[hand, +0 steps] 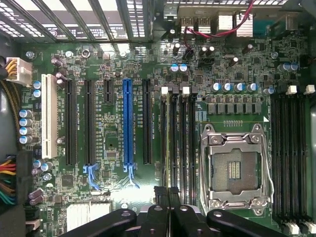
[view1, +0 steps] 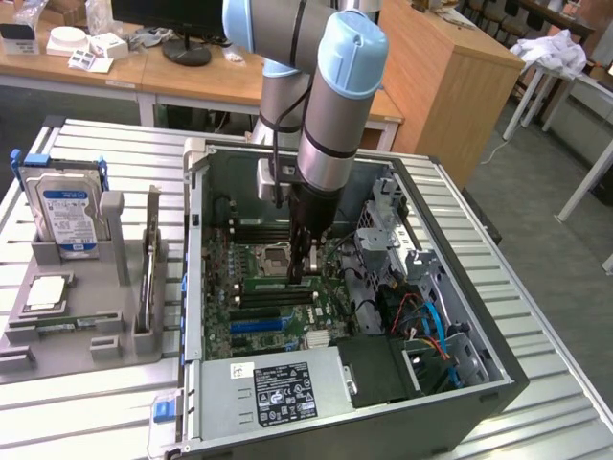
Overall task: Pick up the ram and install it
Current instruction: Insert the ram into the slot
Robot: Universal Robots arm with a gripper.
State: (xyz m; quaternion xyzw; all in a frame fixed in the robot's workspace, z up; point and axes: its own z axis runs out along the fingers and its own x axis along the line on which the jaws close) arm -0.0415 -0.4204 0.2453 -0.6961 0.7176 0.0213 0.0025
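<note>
Although the ram (view1: pixel 276 284) looks stood on edge in a memory slot on the near side of the processor socket (view1: pixel 276 256), the gripper (view1: pixel 305 270), jaws pressed together, bears on its end toward the exterior view's right, so I cannot tell whether it is fully seated.

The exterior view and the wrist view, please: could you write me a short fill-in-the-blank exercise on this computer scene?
1. The gripper reaches down into the open computer ___.
2. The hard drive stands at the exterior view's ___, outside the computer.
3. On the motherboard, the processor socket is ___.
4. Next to the white expansion slot and the black ones, one long slot is coloured ___.

Missing words: case; left; empty; blue.
</note>
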